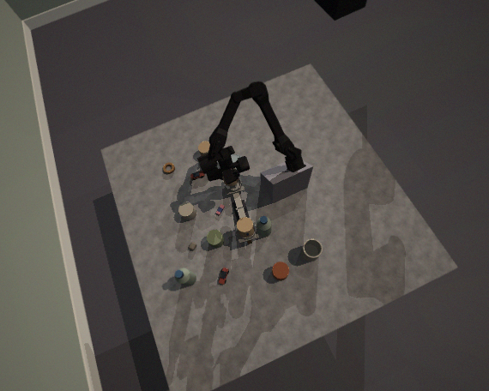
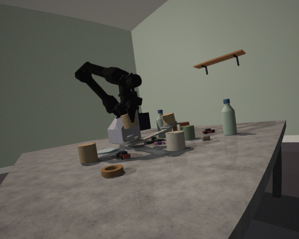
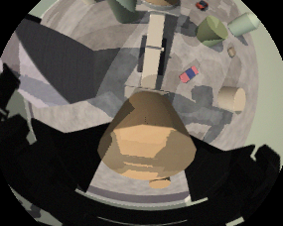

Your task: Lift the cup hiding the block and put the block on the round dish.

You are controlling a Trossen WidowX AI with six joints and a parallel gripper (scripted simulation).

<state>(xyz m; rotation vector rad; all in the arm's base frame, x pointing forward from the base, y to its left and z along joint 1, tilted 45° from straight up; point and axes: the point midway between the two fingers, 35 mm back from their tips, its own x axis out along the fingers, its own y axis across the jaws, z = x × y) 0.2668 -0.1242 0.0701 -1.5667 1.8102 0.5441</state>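
Note:
My gripper (image 1: 232, 183) (image 2: 129, 121) (image 3: 147, 129) is shut on a tan cup (image 2: 126, 122) (image 3: 146, 154), held slightly tilted above the low end of the balance (image 1: 239, 207) (image 2: 158, 134) (image 3: 152, 55). A gap shows between this cup and the low pan in the exterior view. A small pale grey shape (image 2: 131, 138) shows on that pan; it may be the block. The other tan cup (image 1: 244, 225) (image 2: 168, 119) stands on the raised end and leans with it. The pale round dish (image 2: 107, 151) (image 1: 236, 159) lies on the table, partly hidden by the arm in the top view.
A lilac box (image 1: 290, 186) stands beside the balance. A green bottle (image 1: 264, 227) (image 2: 160, 125) is close to the raised cup. A tan cylinder (image 1: 204, 147) (image 2: 87, 153) and a toy car (image 1: 197, 176) (image 2: 124, 155) are near the dish. A cream cylinder (image 1: 186, 211) (image 3: 231, 99) stands to one side.

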